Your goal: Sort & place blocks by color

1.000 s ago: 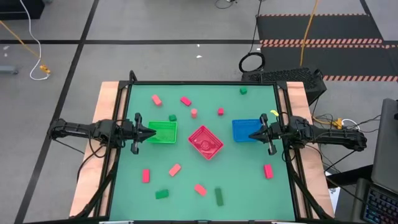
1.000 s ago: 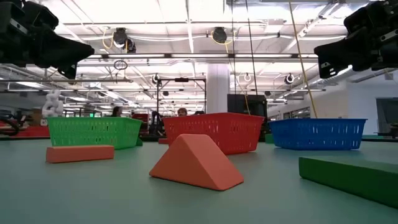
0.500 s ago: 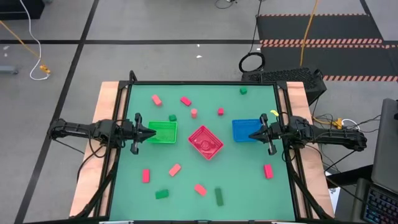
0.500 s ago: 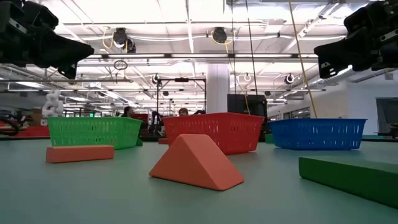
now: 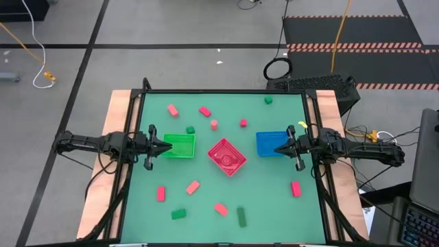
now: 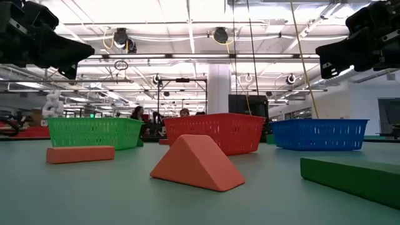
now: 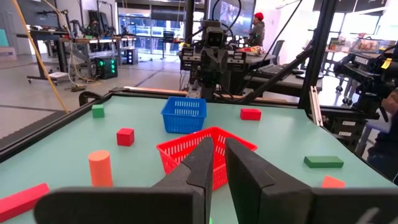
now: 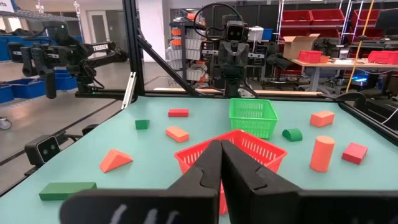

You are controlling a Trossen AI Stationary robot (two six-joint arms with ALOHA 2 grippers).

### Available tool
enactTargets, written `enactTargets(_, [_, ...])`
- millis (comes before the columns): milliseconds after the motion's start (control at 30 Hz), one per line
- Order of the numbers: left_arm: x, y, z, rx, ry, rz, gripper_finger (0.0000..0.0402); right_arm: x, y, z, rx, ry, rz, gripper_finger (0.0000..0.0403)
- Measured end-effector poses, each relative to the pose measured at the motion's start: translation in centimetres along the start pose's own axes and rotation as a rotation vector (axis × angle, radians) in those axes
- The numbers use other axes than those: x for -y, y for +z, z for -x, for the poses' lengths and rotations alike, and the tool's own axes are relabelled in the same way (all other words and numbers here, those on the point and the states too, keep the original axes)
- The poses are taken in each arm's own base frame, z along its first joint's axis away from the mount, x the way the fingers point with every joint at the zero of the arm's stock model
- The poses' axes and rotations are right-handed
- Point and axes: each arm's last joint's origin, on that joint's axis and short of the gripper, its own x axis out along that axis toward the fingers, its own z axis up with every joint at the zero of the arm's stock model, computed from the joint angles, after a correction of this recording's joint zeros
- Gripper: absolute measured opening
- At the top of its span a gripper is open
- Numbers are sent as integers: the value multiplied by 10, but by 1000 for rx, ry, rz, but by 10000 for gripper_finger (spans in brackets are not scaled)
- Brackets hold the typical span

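both pincers empty: left pincer (image 5: 167,146) slightly parted, right pincer (image 5: 278,149) closed.

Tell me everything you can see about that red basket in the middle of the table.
The red basket is a small square container that looks like plastic mesh, with slotted walls and an open top. It sits upright on the green table, turned diagonally like a diamond, between the green basket and the blue basket and touching neither. Pinkish shapes show inside it from above, but I cannot tell what they are. No gripper touches it; both arms hang back at the table's sides.
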Motion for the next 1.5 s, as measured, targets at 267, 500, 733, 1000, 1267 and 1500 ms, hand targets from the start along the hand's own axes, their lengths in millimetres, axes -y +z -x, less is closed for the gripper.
enactTargets(267, [0,0,0,0,5,0,47,0,0,0,0,0,0,0])
enactTargets(500, [0,0,0,0,5,0,47,0,0,0,0,0,0,0])
enactTargets(733, [0,0,0,0,4,0,47,0,0,0,0,0,0,0])
enactTargets(1000, [0,0,0,0,4,0,47,0,0,0,0,0,0,0])
enactTargets(1267, [0,0,0,0,3,0,47,0,6,0,64,1,17,0])
enactTargets(1500, [0,0,0,0,3,0,47,0,14,1,139,-30,74,0])
